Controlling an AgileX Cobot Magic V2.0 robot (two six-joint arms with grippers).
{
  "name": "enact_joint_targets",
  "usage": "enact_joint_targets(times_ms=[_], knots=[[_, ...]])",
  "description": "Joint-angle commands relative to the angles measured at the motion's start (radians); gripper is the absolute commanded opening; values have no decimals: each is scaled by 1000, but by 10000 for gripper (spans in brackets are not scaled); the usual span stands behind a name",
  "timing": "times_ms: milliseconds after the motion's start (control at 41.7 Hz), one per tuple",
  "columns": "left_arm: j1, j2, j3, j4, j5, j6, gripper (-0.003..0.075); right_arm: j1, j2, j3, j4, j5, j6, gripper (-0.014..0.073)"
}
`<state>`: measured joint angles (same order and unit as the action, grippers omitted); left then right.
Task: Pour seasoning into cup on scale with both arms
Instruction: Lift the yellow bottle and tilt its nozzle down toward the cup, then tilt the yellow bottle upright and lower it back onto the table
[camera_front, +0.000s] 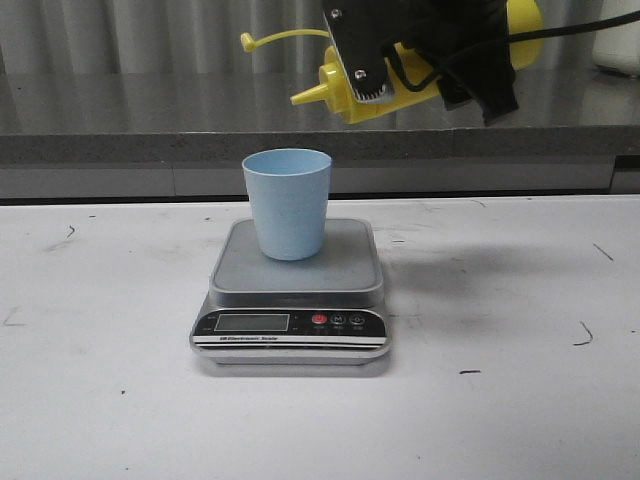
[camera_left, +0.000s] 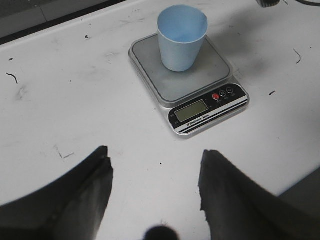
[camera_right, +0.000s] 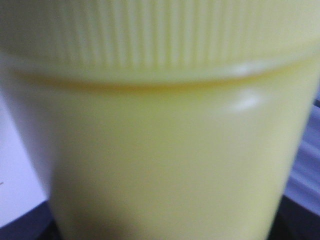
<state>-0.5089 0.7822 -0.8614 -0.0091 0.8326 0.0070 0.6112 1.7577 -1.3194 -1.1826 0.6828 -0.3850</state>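
The pale blue cup (camera_front: 288, 205) stands upright on the grey platform of the scale (camera_front: 350, 268), mid-table. My right gripper (camera_front: 425, 72) is shut on the yellow seasoning bottle (camera_front: 348, 97), held tilted nearly level above and to the right of the cup. Its nozzle points left and ends above the cup's rim, and the cap strap (camera_front: 270, 38) trails out leftward. In the right wrist view the bottle (camera_right: 160, 150) fills the frame and hides the fingers. My left gripper (camera_left: 155, 152) hangs open over bare table, short of the scale (camera_left: 205, 82) and the cup (camera_left: 181, 45).
A grey stone ledge (camera_front: 150, 140) runs along the back of the white, scuffed table (camera_front: 120, 400). A white object (camera_front: 618, 40) sits on the ledge at the far right. The scale's display and buttons (camera_front: 290, 322) face the table's front edge.
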Motion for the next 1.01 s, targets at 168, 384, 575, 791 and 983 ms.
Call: enact_joint_targets(times_ms=[168,384,575,791,983], knots=[[-8,-4,-25,-7,-71,-1,386,0,-33,-39,-133,73,1,327],[-8,-4,-25,-7,-71,-1,386,0,-33,-39,-134,70,2,327],[-8,-4,-25,-7,-71,-1,386,0,-33,-39,-134,62,207,327],[-8,-4,-25,-7,-71,-1,386,0,-59,-39,-104,35,507,327],[-8,-4,-25,-7,-71,-1,386,-41,-147,-39,77,0,605,327]])
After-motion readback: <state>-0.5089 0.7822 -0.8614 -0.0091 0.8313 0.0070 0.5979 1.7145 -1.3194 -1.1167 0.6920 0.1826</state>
